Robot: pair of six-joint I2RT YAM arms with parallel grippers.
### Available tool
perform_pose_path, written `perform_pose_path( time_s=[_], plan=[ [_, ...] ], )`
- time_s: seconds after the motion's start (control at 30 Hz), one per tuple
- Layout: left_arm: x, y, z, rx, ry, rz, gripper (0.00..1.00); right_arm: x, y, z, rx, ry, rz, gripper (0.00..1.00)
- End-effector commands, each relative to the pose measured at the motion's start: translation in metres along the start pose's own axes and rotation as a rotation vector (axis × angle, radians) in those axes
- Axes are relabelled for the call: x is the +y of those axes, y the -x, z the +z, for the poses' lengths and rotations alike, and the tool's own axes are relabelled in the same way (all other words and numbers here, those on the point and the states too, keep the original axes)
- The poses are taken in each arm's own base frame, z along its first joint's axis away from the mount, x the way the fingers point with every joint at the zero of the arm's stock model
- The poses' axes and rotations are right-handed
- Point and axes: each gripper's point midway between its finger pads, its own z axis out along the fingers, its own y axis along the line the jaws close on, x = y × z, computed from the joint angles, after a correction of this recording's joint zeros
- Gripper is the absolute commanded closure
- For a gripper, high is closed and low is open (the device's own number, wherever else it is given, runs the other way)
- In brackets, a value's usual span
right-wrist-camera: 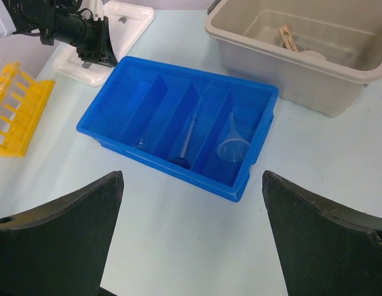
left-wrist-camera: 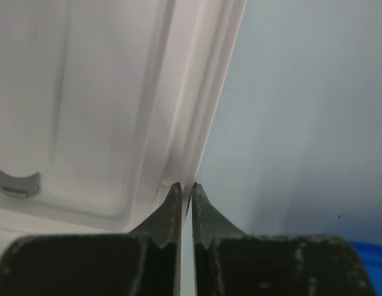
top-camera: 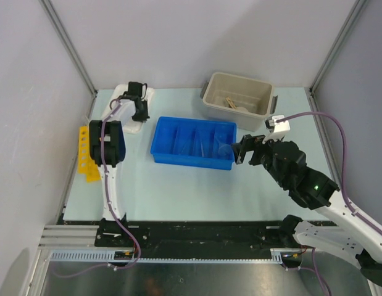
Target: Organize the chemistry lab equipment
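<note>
Black and spread wide, the right gripper (right-wrist-camera: 192, 179) hangs empty just off the near right side of the blue divided tray (right-wrist-camera: 178, 66), so the step in hand does not seem to be its own. In the tray lies clear glassware. A glass funnel (right-wrist-camera: 232, 148) sits in the rightmost compartment, and a thin glass tube (right-wrist-camera: 188, 132) lies lengthwise in the next one to the left. One compartment further left is a small clear piece, too faint to name. All of it is transparent and barely stands out from the blue; I would expect it to be slippery and fragile. To the left of the tray lies a yellow rack (right-wrist-camera: 18, 105). Far right, the beige tub (right-wrist-camera: 289, 80) holds a tan wooden clamp (right-wrist-camera: 288, 37) with a pale round dish (right-wrist-camera: 314, 54) beside it. Far left, the white lid (right-wrist-camera: 129, 15) lies flat on the table, and the left gripper (left-wrist-camera: 184, 190) is pinched to a slit on its rim. The current step looks like taking up the lid. The next move calls for a level lift, since so thin a hold on one edge could let it droop or slip.
</note>
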Motion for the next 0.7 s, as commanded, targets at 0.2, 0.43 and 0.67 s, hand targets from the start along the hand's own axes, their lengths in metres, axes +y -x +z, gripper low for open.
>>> perform_pose_path(
  time_s=[0.2, 0.43, 0.67],
  plan=[
    [-0.026, 0.083, -0.082, -0.208, -0.138, -0.003, 1.0, 0.015, 0.012, 0.019, -0.021, 0.014, 0.074, 0.01],
    [-0.048, 0.14, -0.172, -0.403, -0.28, -0.001, 1.0, 0.021, 0.027, 0.028, -0.074, 0.034, 0.109, 0.01],
    [-0.079, 0.149, -0.254, -0.492, -0.478, 0.023, 1.0, 0.027, 0.059, 0.041, -0.188, 0.09, 0.129, 0.01]
  ],
)
